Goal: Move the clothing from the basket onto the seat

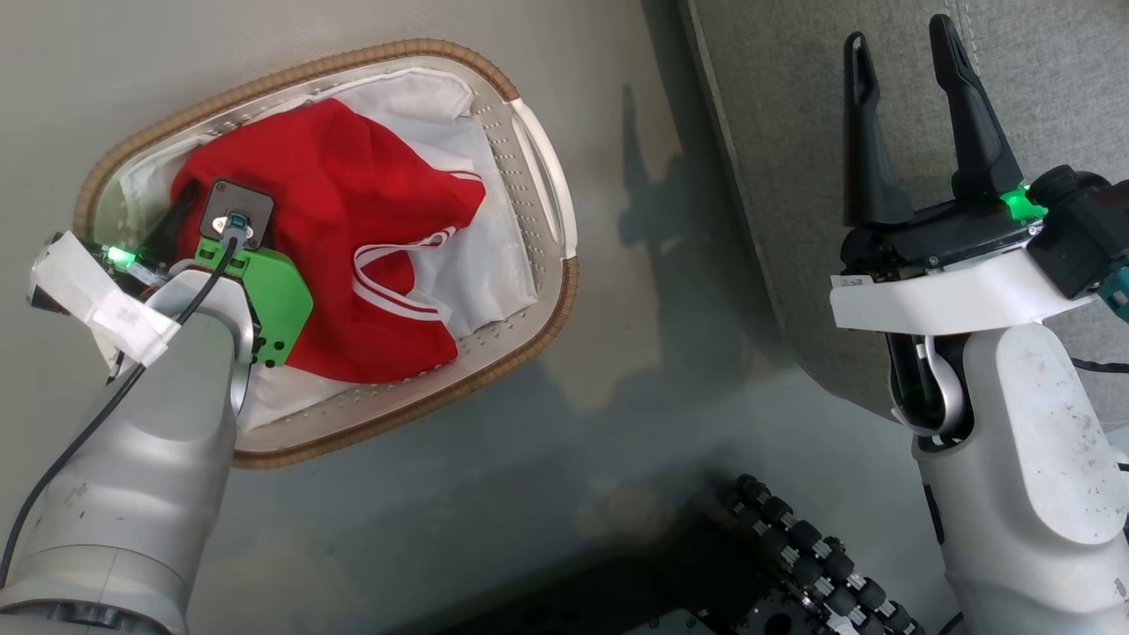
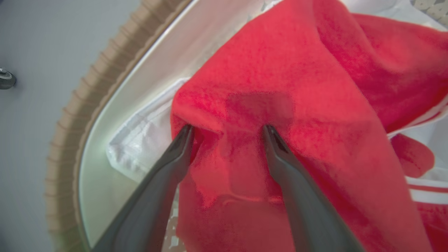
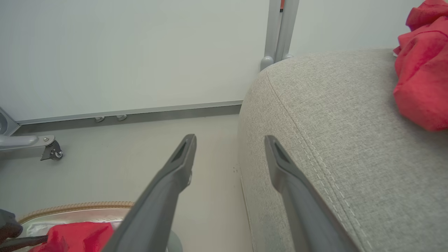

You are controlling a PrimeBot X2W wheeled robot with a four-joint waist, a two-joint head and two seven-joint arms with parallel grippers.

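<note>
My L gripper point(image 2: 227, 131) is spread wide w/ nothing clamped. Both tips are pushed into the red garment point(image 2: 315, 87) in the basket point(image 1: 547, 291), w/ a fold of cloth bunched between them. The garment lies crumpled over the white liner point(image 1: 494, 256) and covers the basket's middle & left. Its white trim stripes show at its right side. The basket sits on the floor point(image 1: 529, 459), near the seat point(image 1: 776, 106).

My R gripper point(image 1: 900, 35) is spread wide too & empty, held over the seat's corner. In the R wrist view one finger is over the floor and the other over the grey fabric. A 2nd garment point(image 3: 423, 70) lies bunched on top of the seat at far right, well apart from the R gripper.
</note>
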